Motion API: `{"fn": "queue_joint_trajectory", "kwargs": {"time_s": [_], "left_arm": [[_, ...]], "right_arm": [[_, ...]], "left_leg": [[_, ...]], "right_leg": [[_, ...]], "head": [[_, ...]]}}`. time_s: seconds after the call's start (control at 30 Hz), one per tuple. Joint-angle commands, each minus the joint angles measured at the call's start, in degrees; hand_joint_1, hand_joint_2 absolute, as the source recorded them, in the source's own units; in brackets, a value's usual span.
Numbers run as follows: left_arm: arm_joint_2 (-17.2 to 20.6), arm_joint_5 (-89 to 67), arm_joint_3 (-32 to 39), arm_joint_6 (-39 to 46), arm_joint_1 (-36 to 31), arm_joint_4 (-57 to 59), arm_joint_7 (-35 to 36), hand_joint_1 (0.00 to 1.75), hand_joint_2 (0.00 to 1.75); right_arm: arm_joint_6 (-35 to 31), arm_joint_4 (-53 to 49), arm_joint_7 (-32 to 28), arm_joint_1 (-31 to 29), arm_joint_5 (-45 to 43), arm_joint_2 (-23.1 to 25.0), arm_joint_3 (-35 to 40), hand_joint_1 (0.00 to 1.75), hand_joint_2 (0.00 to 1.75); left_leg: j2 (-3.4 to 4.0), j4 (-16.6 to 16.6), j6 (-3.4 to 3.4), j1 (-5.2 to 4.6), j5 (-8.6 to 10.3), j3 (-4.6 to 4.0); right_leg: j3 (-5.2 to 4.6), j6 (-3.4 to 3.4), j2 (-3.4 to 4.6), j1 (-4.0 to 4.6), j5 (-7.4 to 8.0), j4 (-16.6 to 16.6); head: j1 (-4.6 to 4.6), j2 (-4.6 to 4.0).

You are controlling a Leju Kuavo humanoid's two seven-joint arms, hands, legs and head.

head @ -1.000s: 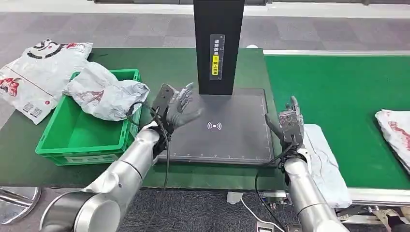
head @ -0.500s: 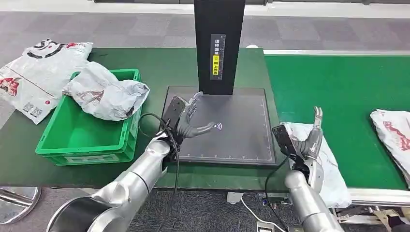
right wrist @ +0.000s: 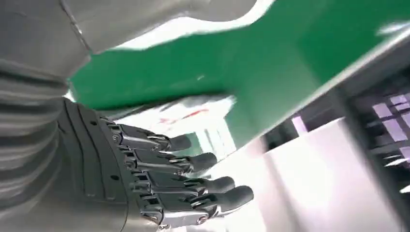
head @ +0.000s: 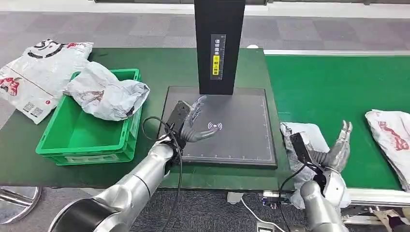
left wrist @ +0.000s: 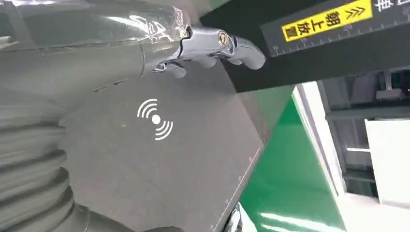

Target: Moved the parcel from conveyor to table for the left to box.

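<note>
Green cloth covers the worktop (head: 159,63), and at its far left edge lies a flat white mail bag (head: 38,72) with red and black print. Next to it stands a green crate (head: 72,140) with a crumpled white bag (head: 104,94) draped over its far right corner. Just right of the crate the left hand (head: 191,123) hangs over the dark grey scan plate (head: 241,135), fingers spread and straight, palm turned toward the middle, holding nothing; the left wrist view shows its fingers (left wrist: 212,41) stretched out above the white signal mark (left wrist: 154,119) on the plate. A black post (head: 218,46) with a yellow label rises from the plate's far side. Right of the plate runs the green conveyor (head: 333,82). The parcel (head: 302,140), a white bag, lies at the conveyor's near left end, just beside the plate's right edge. The right hand (head: 333,150) is raised over the parcel's right part, fingers apart and pointing up, empty; whether it touches the bag cannot be told. Another white bag with red print (head: 391,135) lies at the conveyor's far right.
</note>
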Motion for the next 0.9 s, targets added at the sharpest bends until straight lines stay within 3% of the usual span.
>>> {"fn": "queue_joint_trajectory", "kwargs": {"time_s": [0.03, 0.1, 0.2, 0.27, 0.4, 0.43, 0.47, 0.53, 0.57, 0.67, 0.73, 0.8, 0.9], "left_arm": [[2.1, 1.8, -4.3, 0.6, -1.1, 0.9, 0.3, 0.0, 1.75], [2.2, 2.0, -5.0, 0.4, -1.4, 0.7, 0.6, 0.0, 1.75], [2.3, 2.5, -5.7, 0.1, -1.6, 0.7, 1.1, 0.0, 1.75], [2.2, 2.7, -6.4, -0.3, -1.7, 0.7, 1.2, 0.0, 1.75], [2.5, 3.4, -6.8, 0.1, -1.6, 0.5, 1.1, 0.0, 1.75], [2.6, 3.5, -6.8, 0.2, -1.6, 0.4, 1.1, 0.0, 1.75], [2.9, 3.6, -6.9, 0.5, -1.4, 0.2, 1.0, 0.0, 1.75], [3.2, 3.6, -6.9, 0.5, -1.2, 0.2, 1.0, 0.0, 1.75], [3.3, 3.7, -7.0, 0.7, -1.0, 0.1, 0.8, 0.0, 1.75], [3.8, 4.0, -7.0, 1.1, -0.5, -0.3, 0.3, 0.0, 1.75], [4.1, 4.2, -7.0, 1.3, -0.2, -0.7, 0.0, 0.0, 1.75], [4.9, 4.9, -6.8, 2.2, 0.3, -1.3, -0.8, 0.0, 1.75], [5.9, 5.2, -6.5, 2.4, 0.8, -1.9, -1.2, 0.0, 1.75]], "right_arm": [[1.8, 12.7, 17.5, -3.3, 10.1, -0.9, -7.7, 0.0, 1.75], [12.1, 15.5, 28.0, -3.1, 13.8, -2.6, -3.0, 0.0, 1.75], [26.2, 17.8, 32.8, -2.4, 15.3, -4.4, 1.9, 0.0, 1.75], [35.6, 18.9, 32.8, -1.0, 15.1, -5.4, 5.2, 0.0, 1.75], [44.0, 19.7, 30.0, 0.4, 15.9, -6.0, 10.6, 0.0, 1.75], [45.1, 20.1, 29.3, 0.0, 15.8, -6.0, 11.1, 0.1, 1.75], [47.8, 21.0, 26.7, -1.2, 14.8, -5.7, 11.5, 1.75, 1.75], [48.6, 21.2, 26.2, -1.8, 14.6, -5.5, 11.8, 1.75, 1.75], [51.7, 22.0, 22.6, -2.7, 13.2, -5.5, 12.0, 1.75, 1.75], [53.5, 22.7, 19.1, -4.2, 11.9, -5.4, 13.3, 1.75, 1.75], [52.6, 22.9, 17.9, -5.5, 11.3, -5.2, 14.2, 1.75, 1.75], [47.7, 22.0, 16.7, -7.9, 8.9, -3.6, 13.7, 1.75, 1.75], [43.5, 21.1, 17.8, -11.1, 6.0, -1.1, 12.6, 1.75, 1.75]], "left_leg": [[0.12, -0.1, -0.03, 0.1, -0.1, 0.33], [0.15, -0.1, 0.01, 0.11, -0.12, 0.32], [0.05, -0.1, 0.01, 0.1, -0.08, 0.25], [0.03, -0.1, 0.01, 0.1, -0.1, 0.28], [-0.07, -0.1, 0.01, 0.11, -0.1, 0.27], [-0.06, -0.2, 0.0, 0.13, -0.1, 0.38], [0.07, -0.1, 0.04, 0.12, -0.13, 0.36], [0.16, -0.1, 0.03, 0.2, -0.18, 0.53], [0.17, -0.1, 0.04, 0.25, -0.17, 0.71], [0.41, -0.2, 0.0, 0.33, -0.33, 1.03], [0.53, -0.3, -0.02, 0.35, -0.29, 1.14], [0.9, -0.1, -0.06, 0.35, -0.49, 1.29], [1.57, -0.1, -0.25, 0.45, -0.6, 1.37]], "right_leg": [[0.33, -0.05, 0.26, 0.09, 0.0, -0.2], [0.33, -0.05, 0.29, 0.1, 0.02, -0.2], [0.26, -0.04, 0.18, 0.09, 0.0, -0.2], [0.3, -0.04, 0.16, 0.09, -0.02, -0.2], [0.31, -0.03, 0.05, 0.11, -0.05, -0.2], [0.42, -0.04, 0.09, 0.12, -0.05, -0.3], [0.37, -0.01, 0.18, 0.15, -0.03, -0.2], [0.56, 0.01, 0.27, 0.22, -0.04, -0.3], [0.77, 0.01, 0.3, 0.3, 0.01, -0.5], [1.08, 0.02, 0.56, 0.43, 0.05, -0.6], [1.15, -0.01, 0.66, 0.41, 0.09, -0.7], [1.23, -0.02, 0.94, 0.48, 0.01, -0.6], [1.15, -0.15, 1.66, 0.47, 0.14, -0.5]], "head": [[0.0, -0.02], [0.0, 0.0], [0.0, 0.0], [0.0, -0.02], [0.0, -0.02], [0.0, 0.0], [0.0, -0.02], [0.0, 0.0], [-0.02, 0.0], [0.0, 0.0], [0.0, -0.02], [0.0, 0.0], [-0.02, -0.02]]}}
